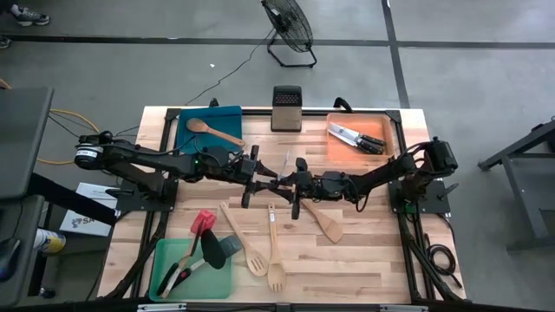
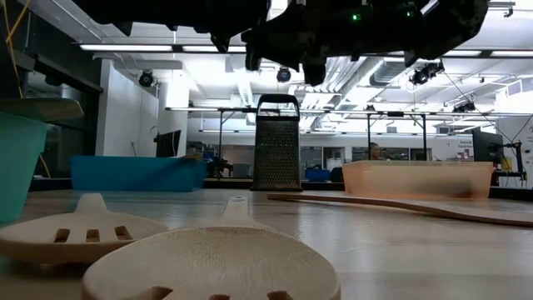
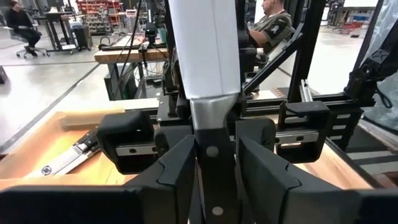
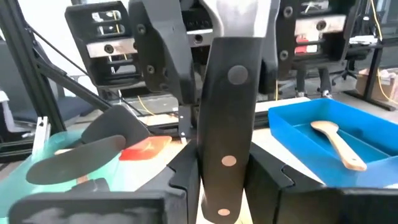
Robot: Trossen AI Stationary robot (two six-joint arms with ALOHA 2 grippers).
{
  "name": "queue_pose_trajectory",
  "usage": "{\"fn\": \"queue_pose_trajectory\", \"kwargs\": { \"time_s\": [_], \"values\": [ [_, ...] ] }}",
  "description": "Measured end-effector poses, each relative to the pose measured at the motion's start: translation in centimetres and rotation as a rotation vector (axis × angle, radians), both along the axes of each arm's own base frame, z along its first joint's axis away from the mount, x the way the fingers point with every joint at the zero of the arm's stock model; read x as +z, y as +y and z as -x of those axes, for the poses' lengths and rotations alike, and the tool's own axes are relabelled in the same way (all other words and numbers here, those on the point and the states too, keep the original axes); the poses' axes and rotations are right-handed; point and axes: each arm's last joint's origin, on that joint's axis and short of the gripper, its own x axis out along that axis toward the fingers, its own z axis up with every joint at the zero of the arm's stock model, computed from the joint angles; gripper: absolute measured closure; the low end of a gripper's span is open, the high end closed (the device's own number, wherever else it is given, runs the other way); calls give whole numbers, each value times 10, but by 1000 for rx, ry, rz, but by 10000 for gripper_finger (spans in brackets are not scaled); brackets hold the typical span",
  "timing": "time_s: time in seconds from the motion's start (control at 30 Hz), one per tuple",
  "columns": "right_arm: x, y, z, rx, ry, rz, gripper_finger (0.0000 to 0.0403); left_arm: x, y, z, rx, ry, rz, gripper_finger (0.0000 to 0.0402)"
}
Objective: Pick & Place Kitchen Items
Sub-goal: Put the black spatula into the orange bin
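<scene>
1. Above mid-table, the left gripper (image 1: 263,178) and right gripper (image 1: 290,185) met, both clamped on one knife (image 1: 277,178).
2. The left gripper's fingers (image 3: 180,171) pinched the handle near the blade; the right's gripped the riveted handle (image 4: 227,130).
3. Wooden utensils (image 1: 264,234) lay on the table below.

Robotics lab or workshop: bare concrete floor (image 1: 451,95) with a floor fan (image 1: 289,26) at 12 o'clock, ceiling strip lights (image 2: 141,47), workbenches (image 3: 127,53), seated person (image 3: 18,22) behind.
</scene>
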Motion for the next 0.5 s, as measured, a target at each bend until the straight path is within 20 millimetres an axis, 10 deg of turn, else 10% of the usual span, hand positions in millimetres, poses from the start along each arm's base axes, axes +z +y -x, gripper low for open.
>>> {"fn": "queue_pose_trajectory", "kwargs": {
  "time_s": [0.5],
  "values": [
    [18, -10, 23, -186, 208, 21, 319, 10, 3, 17, 103, 55, -20, 279]
  ]
}}
